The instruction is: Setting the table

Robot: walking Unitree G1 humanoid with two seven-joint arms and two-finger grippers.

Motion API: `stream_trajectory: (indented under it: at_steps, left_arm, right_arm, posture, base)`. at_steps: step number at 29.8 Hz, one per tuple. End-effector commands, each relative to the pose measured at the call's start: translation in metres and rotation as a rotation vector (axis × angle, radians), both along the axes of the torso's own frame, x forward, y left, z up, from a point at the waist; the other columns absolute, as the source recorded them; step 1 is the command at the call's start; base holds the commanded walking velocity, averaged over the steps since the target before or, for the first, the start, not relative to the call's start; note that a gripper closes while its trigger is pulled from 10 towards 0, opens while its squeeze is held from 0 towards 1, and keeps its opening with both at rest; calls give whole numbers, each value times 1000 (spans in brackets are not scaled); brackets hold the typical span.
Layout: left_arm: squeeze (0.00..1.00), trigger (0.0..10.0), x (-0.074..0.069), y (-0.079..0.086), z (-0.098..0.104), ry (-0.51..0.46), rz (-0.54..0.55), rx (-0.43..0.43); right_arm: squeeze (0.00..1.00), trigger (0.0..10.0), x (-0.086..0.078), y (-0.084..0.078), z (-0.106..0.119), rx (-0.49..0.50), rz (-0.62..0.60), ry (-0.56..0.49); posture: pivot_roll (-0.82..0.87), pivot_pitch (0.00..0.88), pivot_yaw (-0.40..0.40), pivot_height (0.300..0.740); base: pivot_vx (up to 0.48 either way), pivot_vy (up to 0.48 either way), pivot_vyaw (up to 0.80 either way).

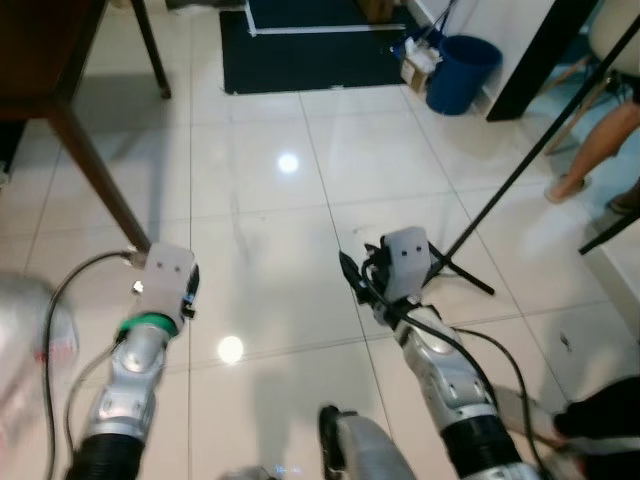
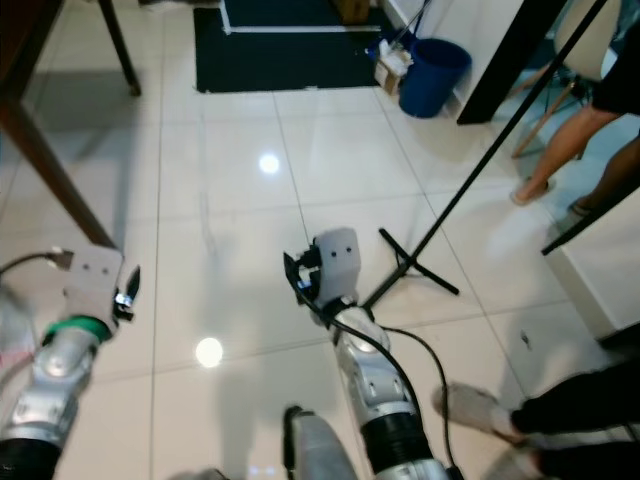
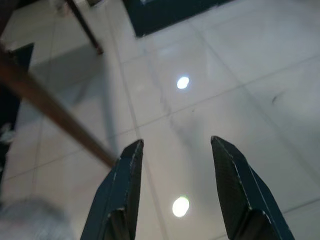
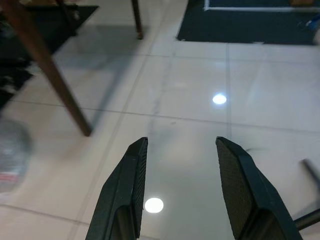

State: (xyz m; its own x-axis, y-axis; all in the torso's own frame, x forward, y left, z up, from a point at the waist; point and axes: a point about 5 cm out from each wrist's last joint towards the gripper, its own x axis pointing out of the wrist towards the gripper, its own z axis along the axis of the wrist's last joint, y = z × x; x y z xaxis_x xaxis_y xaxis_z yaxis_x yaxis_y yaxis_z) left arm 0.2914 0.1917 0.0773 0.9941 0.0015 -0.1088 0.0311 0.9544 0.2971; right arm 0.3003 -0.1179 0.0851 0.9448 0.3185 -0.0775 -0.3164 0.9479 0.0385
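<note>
Both arms extend forward over the white tiled floor [image 1: 270, 200]. The left gripper [image 3: 175, 150] and right gripper [image 4: 180, 150] hold nothing, fingers spread apart. The table [image 1: 40, 60] stands ahead at left, its leg [image 1: 100, 180] just beyond the left gripper.

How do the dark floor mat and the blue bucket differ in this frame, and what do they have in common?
The dark rectangular floor mat lies flat on the tiles and covers a wide patch; the round blue plastic bucket stands upright and takes up far less floor. The mat is near black with a white line on it; the bucket is bright blue, with a mop-like bundle beside it. Both sit on the white tiled floor ahead.
</note>
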Motion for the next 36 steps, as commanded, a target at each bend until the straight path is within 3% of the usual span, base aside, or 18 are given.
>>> stream_trajectory:
  at_steps: [1,36]
  left_arm:
    - [0,10000,-9,10,-11,44,24,16]
    - [0,10000,-8,4,-9,34,-8,6]
  right_arm:
    - [0,10000,-3,6,-4,6,11,8]
    - [0,10000,-4,4,-6,10,-12,9]
  posture:
    - [-84,60,17,740]
    - [-90,67,26,740]
  base:
    - [480,0,0]
    - [480,0,0]
